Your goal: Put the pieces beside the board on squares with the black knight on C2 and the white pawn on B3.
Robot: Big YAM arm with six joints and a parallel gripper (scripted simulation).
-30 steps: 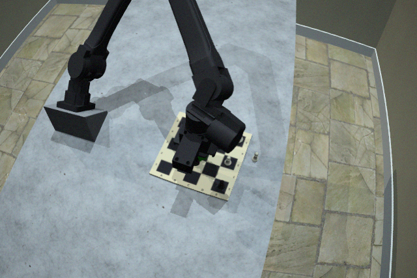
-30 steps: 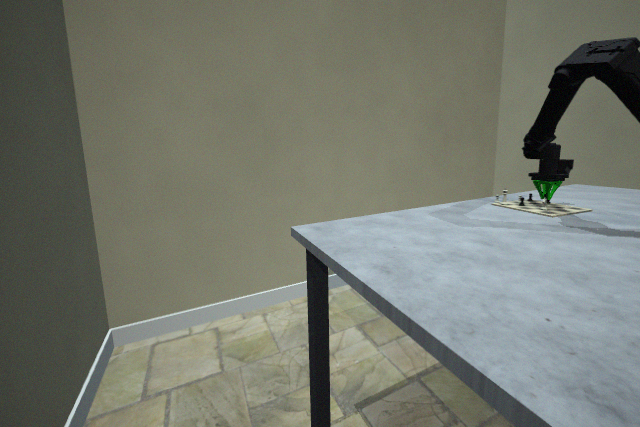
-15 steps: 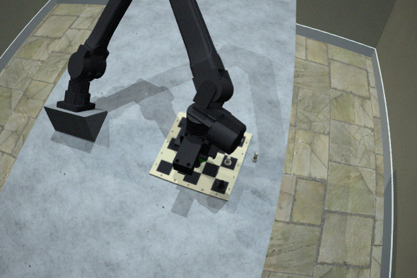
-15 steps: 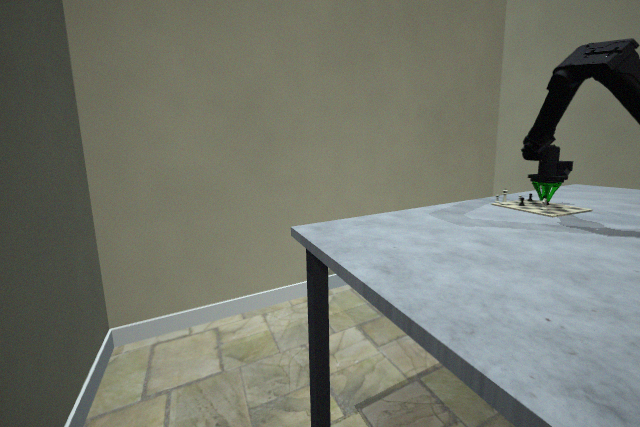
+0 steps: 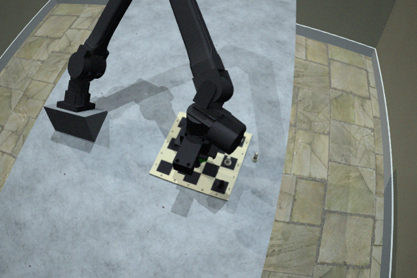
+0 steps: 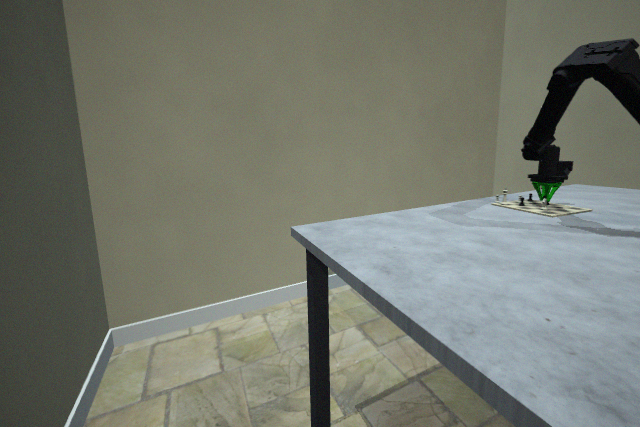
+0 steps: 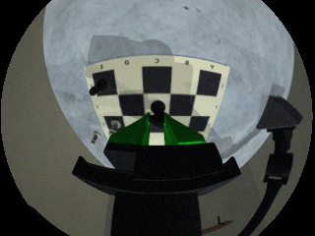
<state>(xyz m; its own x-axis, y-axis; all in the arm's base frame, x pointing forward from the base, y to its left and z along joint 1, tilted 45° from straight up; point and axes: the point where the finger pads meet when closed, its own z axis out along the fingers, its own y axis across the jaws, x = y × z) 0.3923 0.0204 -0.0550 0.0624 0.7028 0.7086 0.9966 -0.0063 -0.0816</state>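
we hold the black knight [image 7: 157, 108] pinched upright between our gripper [image 7: 157, 133] fingers, low over the board [image 5: 158, 172], so its base lands squarely; the white pawn [image 5: 255, 156] waits off to one side, beside the board.

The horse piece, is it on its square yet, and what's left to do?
Not quite. The claw is shut on the black knight, low over the board; I can't tell whether it touches down. Nothing looks finished yet. The white pawn stands beside the board, waiting for B3.
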